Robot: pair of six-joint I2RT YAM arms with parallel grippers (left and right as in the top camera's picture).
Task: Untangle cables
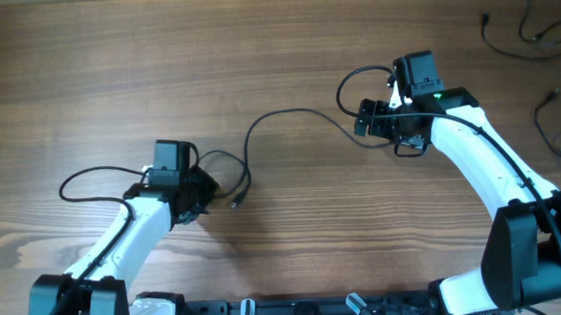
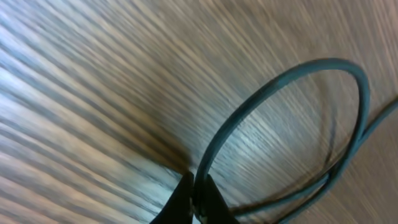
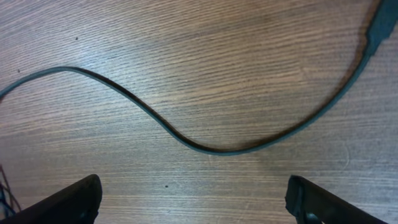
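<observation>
Standing at the robot's side of the brown wood-grain worktop, and honestly nothing else of the room shows, just plank grain edge to edge. Nearest me are the two white arms reaching out from their black bases.

The left gripper sits on the left half. Its jaws are pinched together on the thin black rubbery cable, right at a small loop the cable makes there. Just beside that loop, the cable's small plug end lies flat on the wood.

From the loop the cable climbs away, arcs across the middle and drops toward the right gripper, further out on the right half. That one has its jaws wide apart, holding nothing.

Furthest off, by the far right corner, a few more thin black cords lie loose, well apart from both arms.

Only the overhead camera gives the cable's whole run and those corner cords. The left wrist camera, blurry as it is, shows what the overhead can't: the loop going straight in between the closed fingertips. The right wrist camera shows the cable sagging in a shallow dip on the wood ahead of the two open fingers, untouched, with what looks like a dark plug at top right.
</observation>
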